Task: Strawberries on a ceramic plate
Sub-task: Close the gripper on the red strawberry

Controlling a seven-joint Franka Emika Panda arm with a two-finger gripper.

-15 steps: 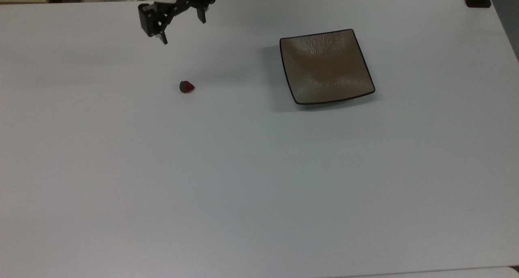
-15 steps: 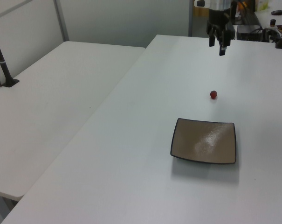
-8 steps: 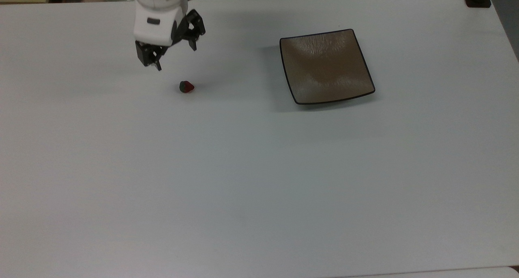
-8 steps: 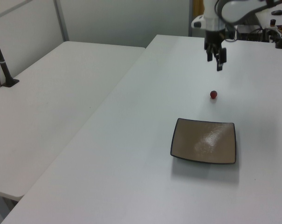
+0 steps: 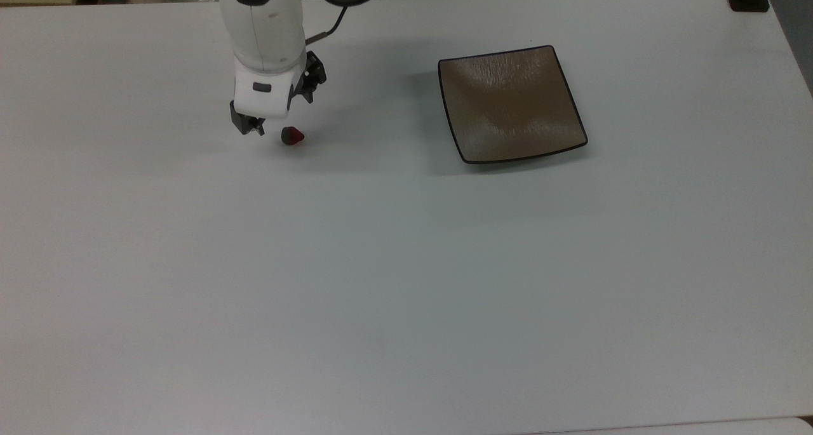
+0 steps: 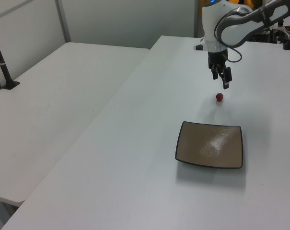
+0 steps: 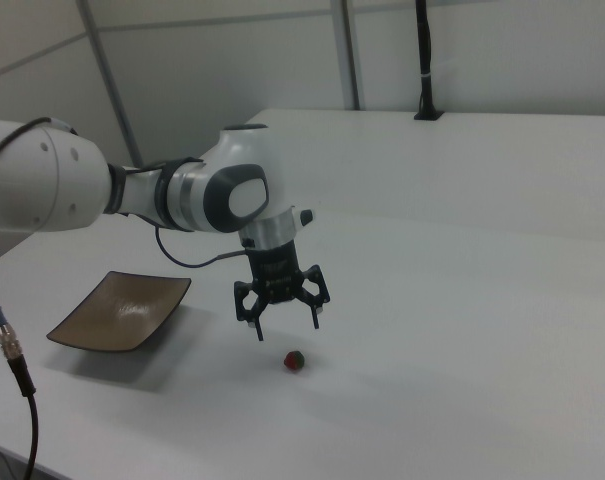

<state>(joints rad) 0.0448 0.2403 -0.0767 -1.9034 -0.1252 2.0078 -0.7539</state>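
Top view: gripper [image 5: 279,114] mostly under white wrist; strawberry [image 5: 292,136] on table [image 5: 406,282] just past fingertips, untouched. Plate [image 5: 511,103] well apart toward the top view's right, bare. Gripper nearer berry than 0.5 s ago.

Left view: fingers [image 6: 226,82] above strawberry [image 6: 220,97]; plate [image 6: 210,151] nearer camera. Lower than before.

Right view: clearest gap, gripper [image 7: 284,315] spread wide, holding nothing, strawberry [image 7: 296,360] below, slightly off centre. Red cone, dark green cap. Plate [image 7: 120,312] square, glossy brown, black rim.
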